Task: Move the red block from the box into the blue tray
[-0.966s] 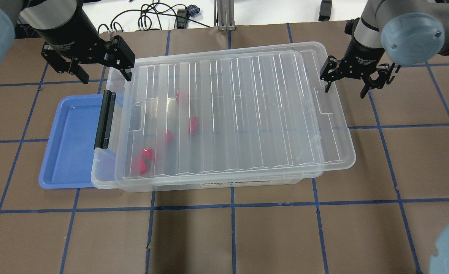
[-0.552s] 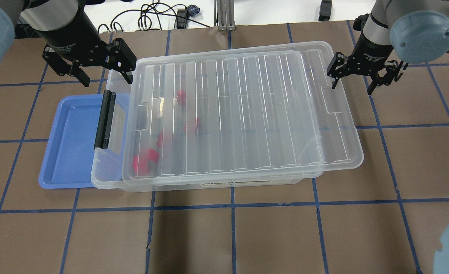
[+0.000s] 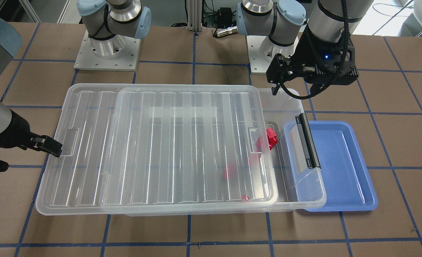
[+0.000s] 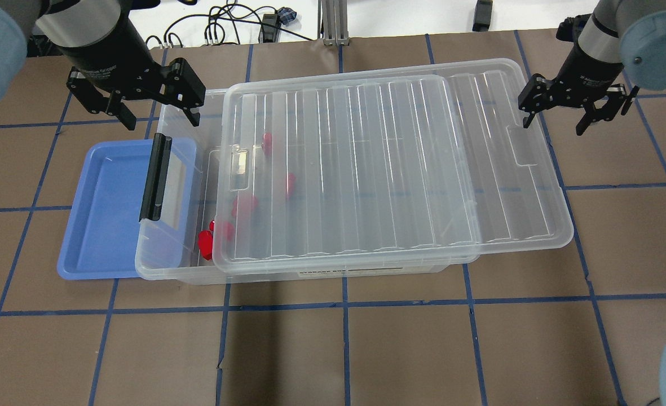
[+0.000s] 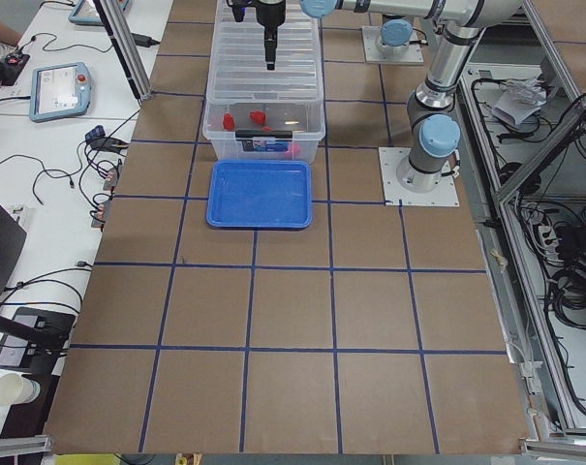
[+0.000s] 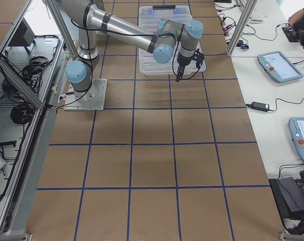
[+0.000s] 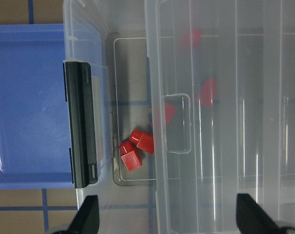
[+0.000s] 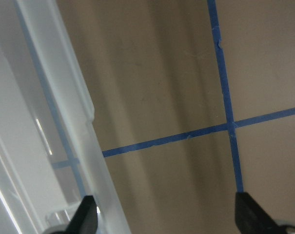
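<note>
No wording is reading clearly anywhere. A narrow white label strip [image 4: 366, 272] is running along the robot-side wall of the box [image 4: 169, 266], its dark print too small to make out. Fine white lettering is showing on the black wrist above the left claw [image 4: 161, 121] and the right claw [image 4: 554, 127], equally illegible.

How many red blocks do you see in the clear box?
5 small red plastic blocks: two uncovered near the black latch bar, three under the clear ribbed lid; others may be hidden.
</note>
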Controlling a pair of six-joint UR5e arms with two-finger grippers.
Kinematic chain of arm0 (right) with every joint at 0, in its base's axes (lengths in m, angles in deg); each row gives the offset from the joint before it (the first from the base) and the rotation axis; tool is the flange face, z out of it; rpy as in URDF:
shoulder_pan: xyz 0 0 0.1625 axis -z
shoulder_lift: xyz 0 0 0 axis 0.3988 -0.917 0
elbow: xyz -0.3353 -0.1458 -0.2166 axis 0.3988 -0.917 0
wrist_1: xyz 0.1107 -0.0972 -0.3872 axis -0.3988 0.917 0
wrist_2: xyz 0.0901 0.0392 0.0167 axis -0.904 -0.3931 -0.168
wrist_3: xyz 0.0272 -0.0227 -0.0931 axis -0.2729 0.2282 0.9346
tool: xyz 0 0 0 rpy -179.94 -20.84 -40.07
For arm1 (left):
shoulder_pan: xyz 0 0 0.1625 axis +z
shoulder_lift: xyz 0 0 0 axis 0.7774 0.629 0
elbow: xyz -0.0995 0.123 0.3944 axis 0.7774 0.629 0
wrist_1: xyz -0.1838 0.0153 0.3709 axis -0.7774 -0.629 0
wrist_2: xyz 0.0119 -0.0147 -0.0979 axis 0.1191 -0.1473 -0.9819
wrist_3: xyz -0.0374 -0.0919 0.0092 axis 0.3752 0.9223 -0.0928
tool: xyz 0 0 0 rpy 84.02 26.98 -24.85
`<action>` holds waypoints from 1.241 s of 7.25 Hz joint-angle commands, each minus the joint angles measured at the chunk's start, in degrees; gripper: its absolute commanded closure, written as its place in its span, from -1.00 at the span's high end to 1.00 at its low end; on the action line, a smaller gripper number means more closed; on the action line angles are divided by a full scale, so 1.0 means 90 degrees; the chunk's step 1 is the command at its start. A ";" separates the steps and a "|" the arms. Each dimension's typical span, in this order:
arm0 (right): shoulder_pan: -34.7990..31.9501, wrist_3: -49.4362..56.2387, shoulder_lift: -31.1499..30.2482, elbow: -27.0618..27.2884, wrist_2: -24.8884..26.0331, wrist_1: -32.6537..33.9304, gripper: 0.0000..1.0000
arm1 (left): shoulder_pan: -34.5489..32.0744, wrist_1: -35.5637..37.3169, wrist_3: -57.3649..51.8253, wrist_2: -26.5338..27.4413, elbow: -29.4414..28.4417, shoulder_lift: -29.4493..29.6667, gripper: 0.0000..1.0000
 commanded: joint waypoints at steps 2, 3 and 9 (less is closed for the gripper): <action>0.0296 0.0667 -0.0001 0.0000 0.0260 0.0063 1.00 | -0.0138 0.0029 -0.0026 0.0003 0.0013 0.0131 1.00; 0.0383 0.0852 0.0009 0.0000 0.0270 0.0169 1.00 | -0.0217 0.0126 0.0022 0.0003 0.0013 0.0247 1.00; 0.0638 0.1448 0.0029 -0.0010 0.0406 0.0365 1.00 | -0.0159 0.0815 -0.0084 0.0238 0.0382 0.0784 1.00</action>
